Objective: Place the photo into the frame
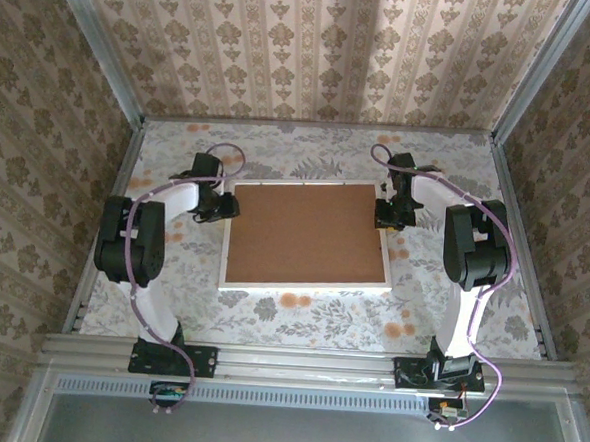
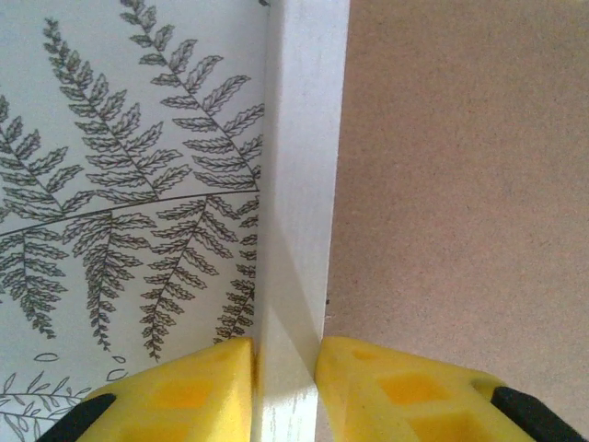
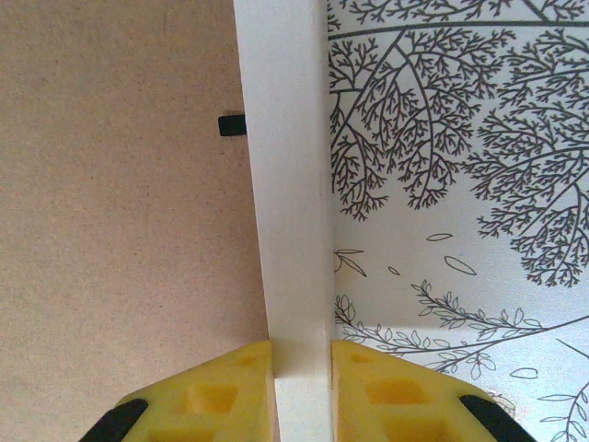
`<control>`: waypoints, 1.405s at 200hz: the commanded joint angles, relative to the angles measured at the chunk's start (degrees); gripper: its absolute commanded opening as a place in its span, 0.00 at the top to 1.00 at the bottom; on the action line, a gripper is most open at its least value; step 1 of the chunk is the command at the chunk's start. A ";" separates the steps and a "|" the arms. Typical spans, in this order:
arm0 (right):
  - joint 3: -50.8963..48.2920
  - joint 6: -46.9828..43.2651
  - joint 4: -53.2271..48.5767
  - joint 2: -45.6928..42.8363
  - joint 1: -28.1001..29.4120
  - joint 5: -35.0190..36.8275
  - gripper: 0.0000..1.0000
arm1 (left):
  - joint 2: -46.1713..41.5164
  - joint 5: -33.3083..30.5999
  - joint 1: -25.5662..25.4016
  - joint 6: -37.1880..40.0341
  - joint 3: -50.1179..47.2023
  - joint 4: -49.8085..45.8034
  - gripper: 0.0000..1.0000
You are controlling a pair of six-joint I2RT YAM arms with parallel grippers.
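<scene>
Yellow fingertips (image 3: 221, 391) of the right gripper (image 3: 302, 359) clamp the white rim of the frame (image 1: 306, 285) on its right side. On the opposite rim the left gripper (image 2: 285, 359) straddles the edge, pads close on both sides; whether they press it cannot be told. The frame lies flat mid-table (image 1: 309, 322), with the brown backing board (image 1: 309, 232) filling it.

Count on the one table (image 1: 299, 316): one white frame (image 1: 303, 285), centre of picture; one brown board (image 1: 307, 232) inside it; several black tabs (image 3: 232, 124) at the frame's inner edge. Grippers: two, left gripper (image 1: 219, 208) and right gripper (image 1: 388, 215). Yellow fingertips (image 2: 184, 391): four.
</scene>
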 commanded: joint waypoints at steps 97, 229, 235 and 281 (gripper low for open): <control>0.27 0.35 -0.51 2.00 1.28 -0.47 0.78 | 4.66 0.28 -6.39 3.63 -0.57 -7.19 0.60; 0.17 0.21 -0.86 2.17 1.31 0.12 0.78 | 2.45 -5.57 -7.71 3.90 1.08 -8.20 0.55; 0.08 0.20 -0.77 2.17 1.26 0.21 0.78 | 1.12 -4.58 -7.02 3.10 0.92 -7.46 0.54; 0.08 0.18 -0.68 2.75 1.20 0.36 0.78 | -3.66 1.13 -1.80 -1.01 0.72 -5.09 0.44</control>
